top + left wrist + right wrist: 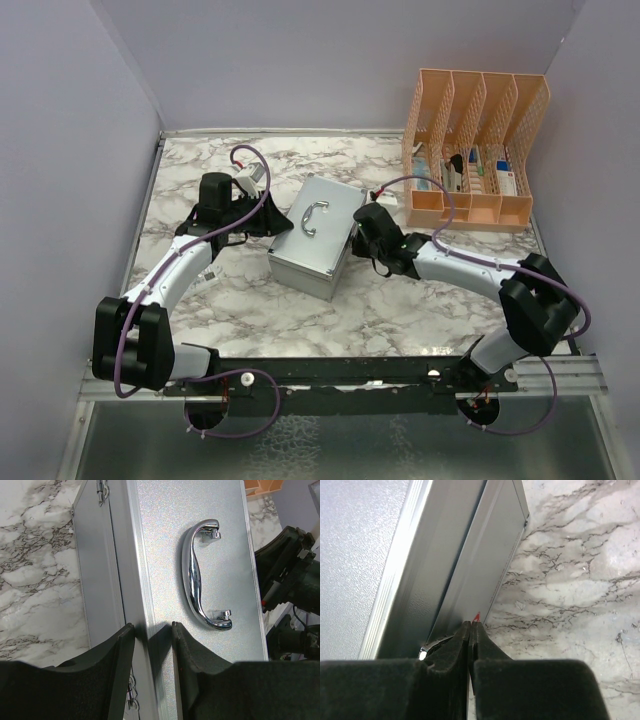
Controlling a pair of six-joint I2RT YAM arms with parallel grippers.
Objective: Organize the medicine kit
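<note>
The medicine kit (318,235) is a grey metal case lying shut mid-table, its curved silver handle (199,575) on top. My left gripper (152,630) is open at the case's left long edge. One finger (120,670) is over the side wall, the other finger (200,680) over the lid, with the aluminium rim between them. I cannot tell whether they touch it. My right gripper (471,625) is shut, its tips at the latch on the case's right side wall, well above the table. A tiny red speck (476,616) shows just past the tips.
A peach slotted organizer (475,150) holding several medicine boxes stands at the back right, close behind the right arm. A latch (102,490) shows on the case's side wall. White walls close the marble table (400,310) at left, back and right.
</note>
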